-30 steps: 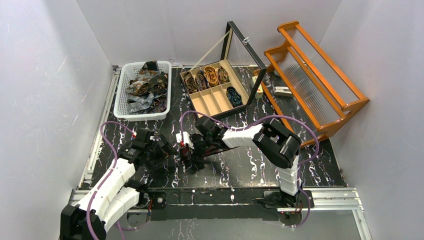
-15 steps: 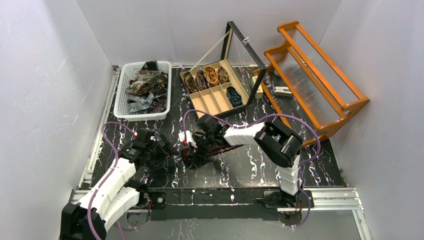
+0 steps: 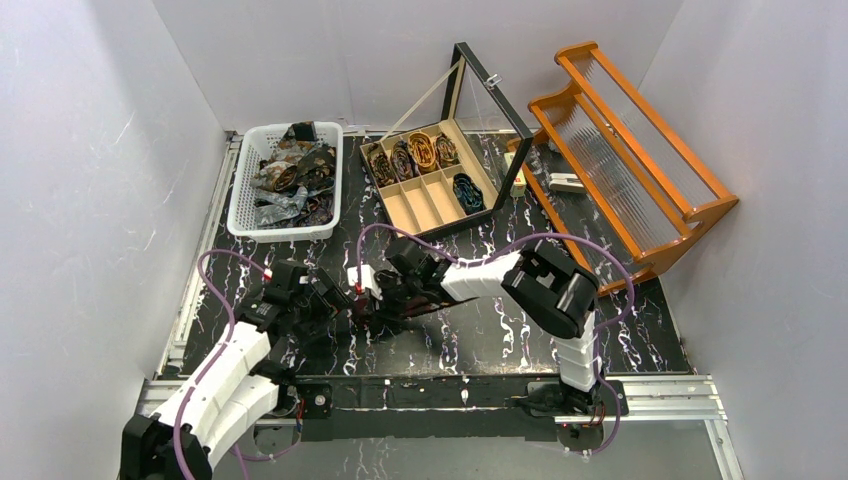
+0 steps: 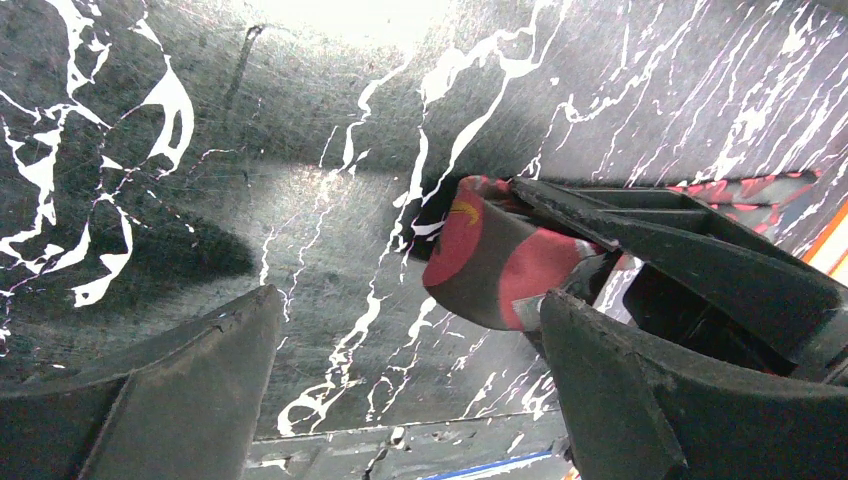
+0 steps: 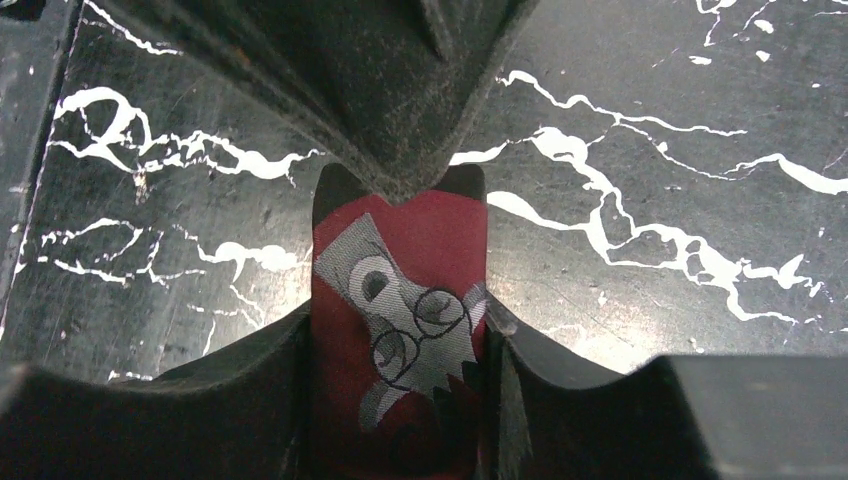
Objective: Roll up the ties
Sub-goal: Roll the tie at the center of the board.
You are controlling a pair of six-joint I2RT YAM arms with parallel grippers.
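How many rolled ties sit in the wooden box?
5: four coils along the box's far row, one blue coil in its near right compartment. None appears hidden.

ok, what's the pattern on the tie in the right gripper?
Maroon tie with a grey cartoon figure in round glasses; shows best in right wrist view.

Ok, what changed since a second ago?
The right gripper closed on the red tie and slid a little left, towards the left gripper. The left gripper stayed wide open, and the basket and box did not move.
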